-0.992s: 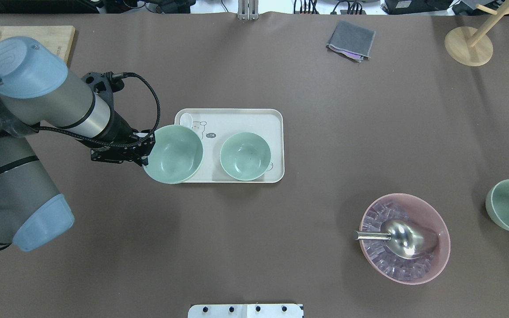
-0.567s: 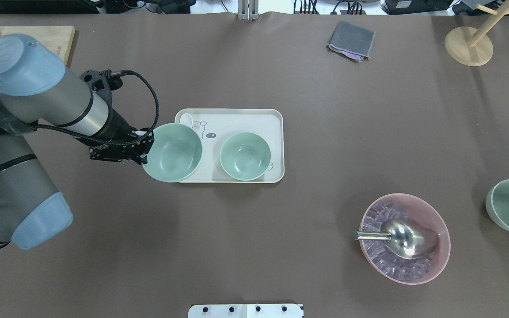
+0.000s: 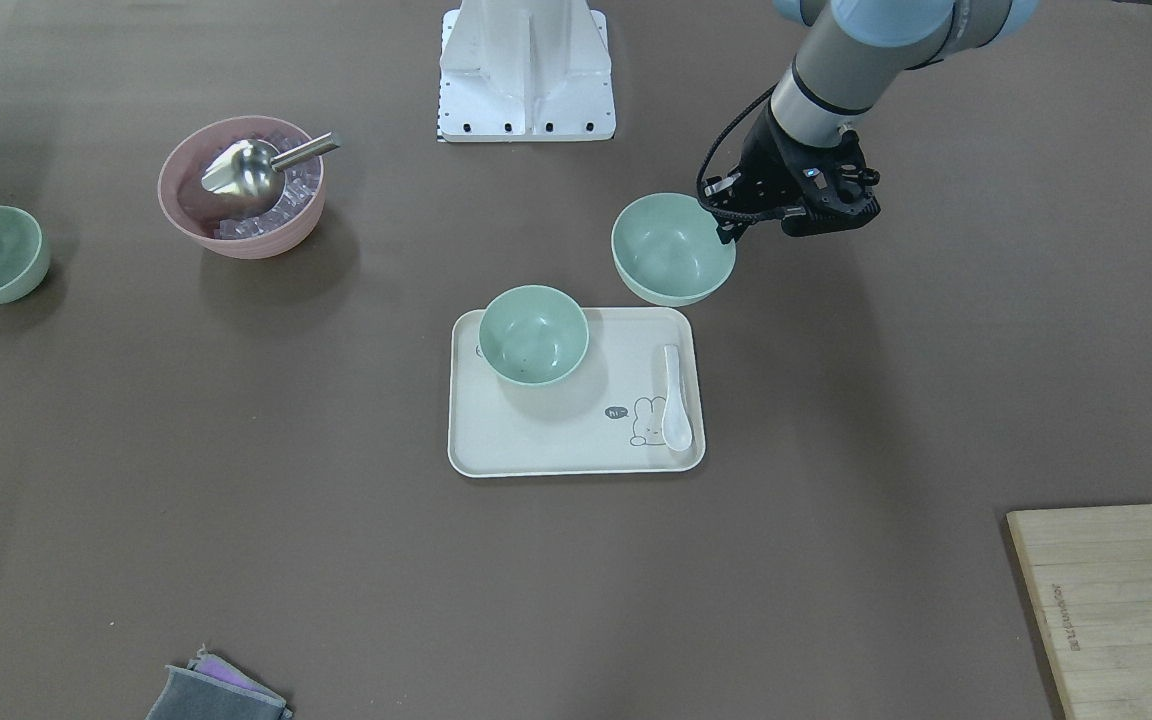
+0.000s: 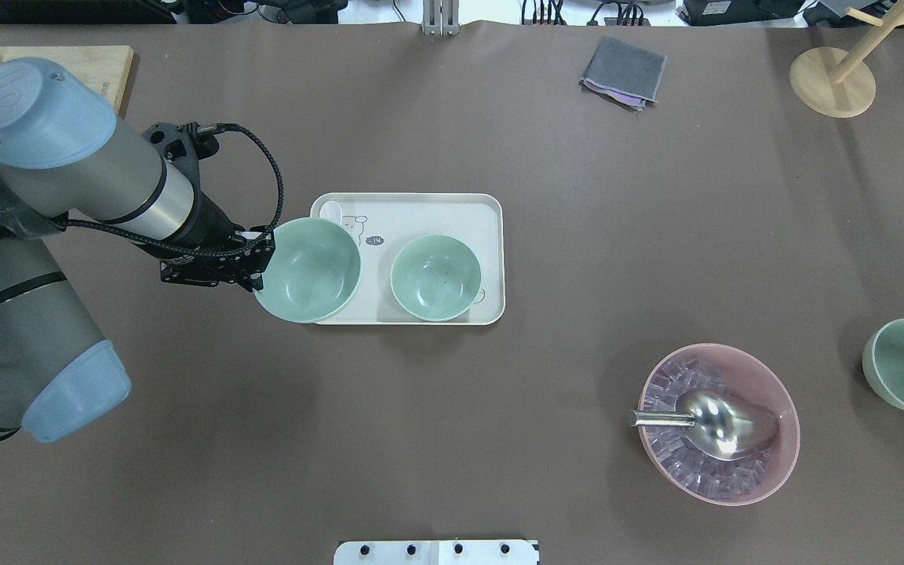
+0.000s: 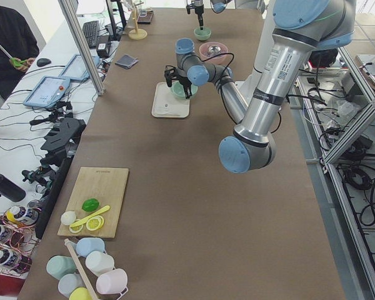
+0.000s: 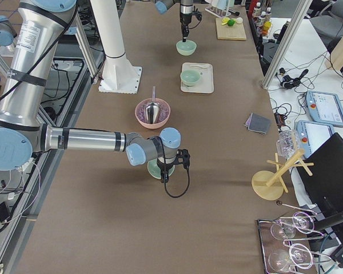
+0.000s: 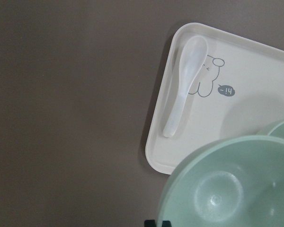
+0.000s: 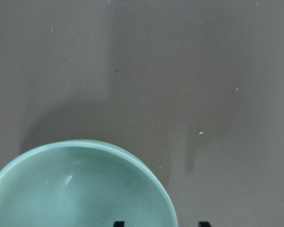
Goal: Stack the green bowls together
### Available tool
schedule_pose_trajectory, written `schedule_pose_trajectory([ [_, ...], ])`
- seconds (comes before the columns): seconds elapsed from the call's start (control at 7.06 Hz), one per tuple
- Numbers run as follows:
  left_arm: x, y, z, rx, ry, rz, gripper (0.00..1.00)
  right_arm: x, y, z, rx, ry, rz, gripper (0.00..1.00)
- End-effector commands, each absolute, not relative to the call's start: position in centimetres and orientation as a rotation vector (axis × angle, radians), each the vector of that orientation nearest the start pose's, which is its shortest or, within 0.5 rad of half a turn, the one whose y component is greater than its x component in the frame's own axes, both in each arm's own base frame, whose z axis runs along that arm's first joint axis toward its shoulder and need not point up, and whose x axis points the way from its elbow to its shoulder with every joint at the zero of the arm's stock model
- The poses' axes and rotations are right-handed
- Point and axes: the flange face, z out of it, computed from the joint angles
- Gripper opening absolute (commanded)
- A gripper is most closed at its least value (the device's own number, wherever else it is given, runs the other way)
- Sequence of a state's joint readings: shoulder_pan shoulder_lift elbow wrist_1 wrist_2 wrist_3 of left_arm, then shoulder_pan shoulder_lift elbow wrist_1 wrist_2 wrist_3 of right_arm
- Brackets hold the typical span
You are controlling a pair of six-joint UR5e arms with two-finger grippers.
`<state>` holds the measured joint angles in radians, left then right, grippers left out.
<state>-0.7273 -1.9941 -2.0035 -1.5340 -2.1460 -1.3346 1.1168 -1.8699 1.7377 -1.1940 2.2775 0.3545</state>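
My left gripper (image 4: 258, 275) is shut on the rim of a green bowl (image 4: 307, 271) and holds it raised over the left end of the cream tray (image 4: 421, 208). The gripper (image 3: 726, 232) and its bowl (image 3: 673, 248) also show in the front view. The held bowl fills the lower right of the left wrist view (image 7: 236, 184). A second green bowl (image 4: 435, 278) stands on the tray. A third green bowl (image 4: 903, 366) stands on the table at the far right. My right gripper (image 8: 161, 223) is open, its jaws on either side of that bowl's rim (image 8: 80, 189).
A white spoon (image 7: 184, 80) lies on the tray's left end. A pink bowl (image 4: 719, 424) with ice cubes and a metal scoop stands right of centre. A grey cloth (image 4: 623, 72), a wooden stand (image 4: 832, 82) and a cutting board (image 4: 99, 67) lie along the far edge.
My left arm has not moved, with its bowl still held over the tray's end. My right gripper's finger has moved a little along the far-right bowl's rim.
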Motion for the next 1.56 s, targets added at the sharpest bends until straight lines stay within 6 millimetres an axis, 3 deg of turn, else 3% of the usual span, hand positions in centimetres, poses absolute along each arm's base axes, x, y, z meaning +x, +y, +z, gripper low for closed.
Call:
schedule_pose_trajectory([
  [0.0,36.7,-43.3,23.7,-0.112,0.958,-0.216,0.0,-10.5,-37.0,67.4,-0.066,-0.727,-0.182,0.49],
  [0.28,36.9,-43.4,24.0,-0.114,0.953,-0.219,0.0,-10.5,-36.9,67.5,-0.067,-0.725,-0.181,0.22],
  [0.57,36.9,-43.4,24.0,-0.115,0.951,-0.219,0.0,-10.5,-36.9,67.4,-0.064,-0.726,-0.182,0.04],
  [0.99,36.9,-43.4,24.0,-0.115,0.951,-0.219,0.0,-10.5,-36.9,67.0,-0.058,-0.742,-0.183,0.0],
  [1.42,37.1,-43.5,24.0,-0.114,0.951,-0.218,0.0,-7.5,-38.0,63.4,-0.03,-0.883,-0.118,0.0],
])
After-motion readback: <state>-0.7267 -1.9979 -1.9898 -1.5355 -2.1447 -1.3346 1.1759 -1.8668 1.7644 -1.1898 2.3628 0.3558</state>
